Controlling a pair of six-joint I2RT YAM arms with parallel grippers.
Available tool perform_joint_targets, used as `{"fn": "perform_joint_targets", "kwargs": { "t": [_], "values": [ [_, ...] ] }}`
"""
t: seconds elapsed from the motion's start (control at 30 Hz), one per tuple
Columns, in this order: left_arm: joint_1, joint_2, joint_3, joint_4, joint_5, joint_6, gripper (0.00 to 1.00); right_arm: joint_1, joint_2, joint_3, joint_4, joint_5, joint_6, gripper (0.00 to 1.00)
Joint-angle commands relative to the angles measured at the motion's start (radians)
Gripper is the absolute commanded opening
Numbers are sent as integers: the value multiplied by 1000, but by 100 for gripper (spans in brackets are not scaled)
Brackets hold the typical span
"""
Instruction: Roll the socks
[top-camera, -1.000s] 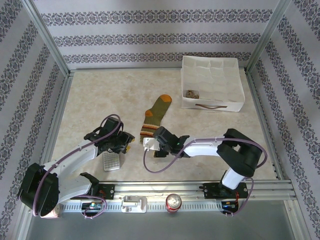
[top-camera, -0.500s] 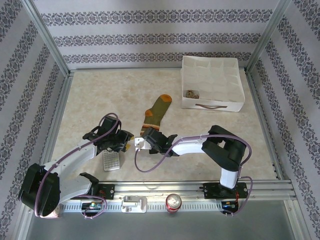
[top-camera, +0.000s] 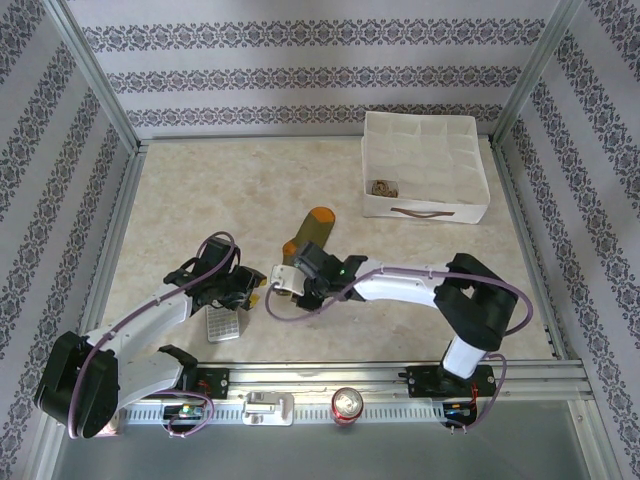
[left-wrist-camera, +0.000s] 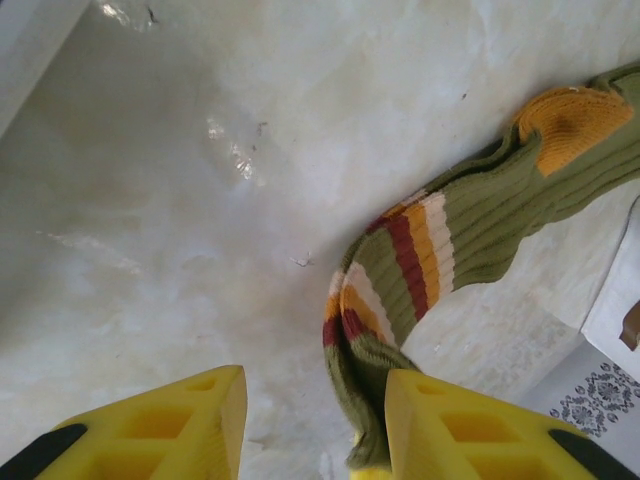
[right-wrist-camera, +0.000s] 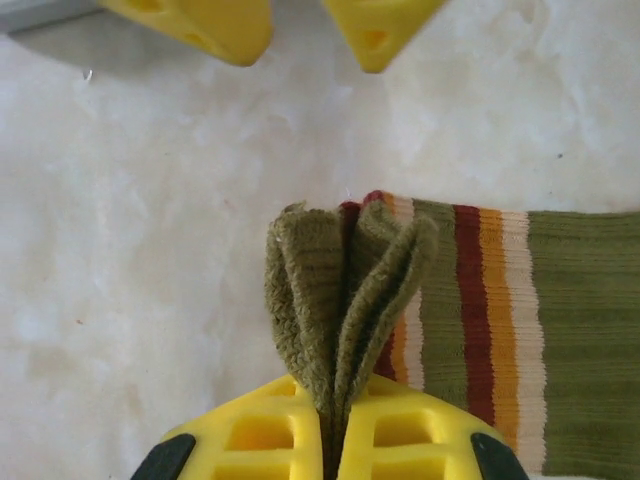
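Olive green ribbed sock with orange toe: cuff now clamped in right gripper, jaws newly closed; leg shortened, bunched. Left gripper apart, empty. Rolling begun.

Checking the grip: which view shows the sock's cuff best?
Right wrist: the cuff is pinched, bunched, in the shut right end effector. Left wrist shows it side-on; top view hides it under that end effector.

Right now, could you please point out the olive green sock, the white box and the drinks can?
olive green sock (right-wrist-camera: 570, 320): right wrist view, ribbed leg past the stripes.
white box (top-camera: 465, 211): top external view, front wall.
drinks can (top-camera: 347, 402): top external view, its top.
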Motion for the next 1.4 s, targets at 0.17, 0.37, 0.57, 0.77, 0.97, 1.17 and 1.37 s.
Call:
{"fn": "perform_joint_targets", "kwargs": {
  "t": [0.17, 0.37, 0.57, 0.77, 0.97, 1.17, 1.37],
  "values": [
    [-24, -18, -37, 43, 19, -52, 40, -149, 142, 157, -167, -373, 186, 0],
    [-75, 26, -84, 219, -4, -116, 41, -214, 264, 233, -238, -483, 234, 0],
    [-88, 122, -93, 393, -11, -141, 51, -233, 323, 268, -254, -487, 271, 0],
    [-92, 206, -80, 460, -14, -139, 51, -246, 350, 287, -258, -510, 307, 0],
    [-93, 304, -45, 506, -13, -121, 48, -270, 368, 290, -251, -557, 349, 0],
    [-92, 369, -24, 501, -57, -111, 31, -275, 372, 285, -248, -600, 350, 0],
    [-92, 373, 10, 356, -75, -103, 0, -263, 317, 243, -235, -569, 288, 9]
  ]
}}
